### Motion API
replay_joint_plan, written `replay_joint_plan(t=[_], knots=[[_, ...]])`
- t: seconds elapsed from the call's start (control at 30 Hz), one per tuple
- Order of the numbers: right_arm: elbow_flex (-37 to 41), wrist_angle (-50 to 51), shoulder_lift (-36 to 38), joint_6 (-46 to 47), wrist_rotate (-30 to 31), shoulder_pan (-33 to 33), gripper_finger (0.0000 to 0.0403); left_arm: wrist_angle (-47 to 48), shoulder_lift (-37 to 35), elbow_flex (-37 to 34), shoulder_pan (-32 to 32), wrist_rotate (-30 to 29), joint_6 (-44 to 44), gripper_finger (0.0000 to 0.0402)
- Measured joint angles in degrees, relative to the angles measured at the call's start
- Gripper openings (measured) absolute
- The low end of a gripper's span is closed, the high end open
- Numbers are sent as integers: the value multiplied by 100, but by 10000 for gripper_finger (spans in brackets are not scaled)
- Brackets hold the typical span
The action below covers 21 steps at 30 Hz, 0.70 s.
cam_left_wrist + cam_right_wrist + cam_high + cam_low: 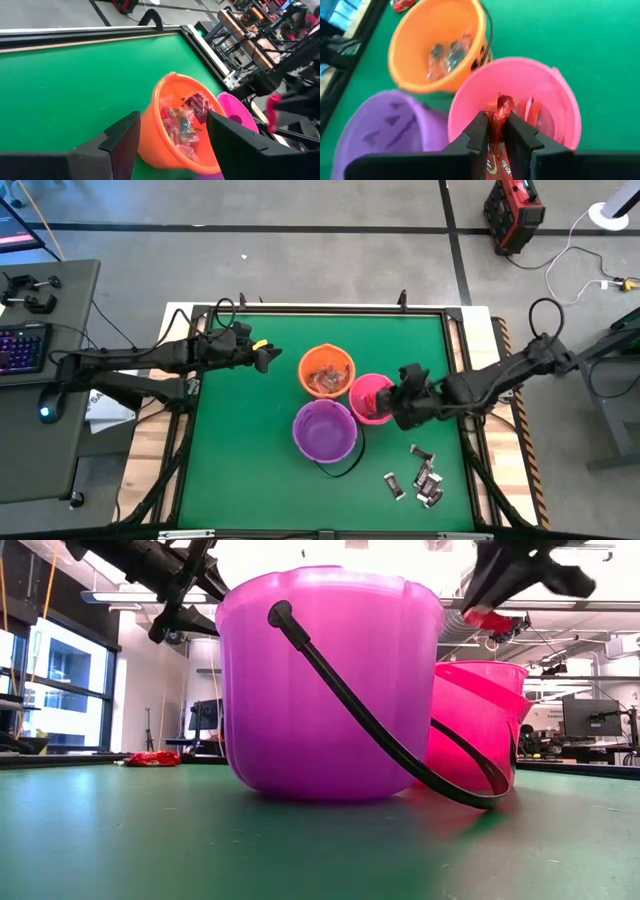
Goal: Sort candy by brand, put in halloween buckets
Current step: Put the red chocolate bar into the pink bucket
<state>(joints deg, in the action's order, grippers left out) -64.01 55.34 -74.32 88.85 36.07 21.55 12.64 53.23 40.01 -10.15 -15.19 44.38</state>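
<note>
Right pincer (493,131) clenched on red candy (496,125) above pink bucket (370,398). Orange bucket (326,371) partly filled. Left pincer (262,356) released, idle. About 6 dark candies (420,476) left on bench (240,430).

Three buckets cluster mid-table, touching: one (326,372) farthest back, one (371,398) to its right under my right gripper (397,406), one (324,430) nearest the front. Loose candy (420,475) lies front-right, well apart. My left gripper (262,356) hangs left of the back bucket.
</note>
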Motion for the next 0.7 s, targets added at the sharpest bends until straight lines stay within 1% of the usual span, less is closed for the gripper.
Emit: replay_joint_plan(t=[0.07, 0.17, 0.3, 0.43, 0.47, 0.53, 0.63, 0.7], knots=[[75, -156, -3, -260, -89, -218, 54, -2, 0, 0, 0, 96, -9, 216], [160, -498, -1, -704, -196, -457, 88, -2, 0, 0, 0, 198, -95, 216], [233, -976, 2, -1275, -318, -601, 152, -4, -2, 0, 0, 220, -139, 216], [238, -974, 2, -1437, -407, -697, 220, 81, -2, 34, -59, 253, -132, 216], [238, -976, 2, -1432, -415, -699, 234, 314, 2, 117, -147, 315, -101, 216], [238, -1003, 2, -1433, -415, -700, 254, 1229, 78, 409, -519, 421, -159, 216], [238, -1053, 4, -1434, -419, -696, 270, 2888, 361, 828, -1394, 381, -600, 216], [238, -1061, 4, -1435, -417, -725, 272, 3452, 641, 965, -2081, 361, -967, 216]])
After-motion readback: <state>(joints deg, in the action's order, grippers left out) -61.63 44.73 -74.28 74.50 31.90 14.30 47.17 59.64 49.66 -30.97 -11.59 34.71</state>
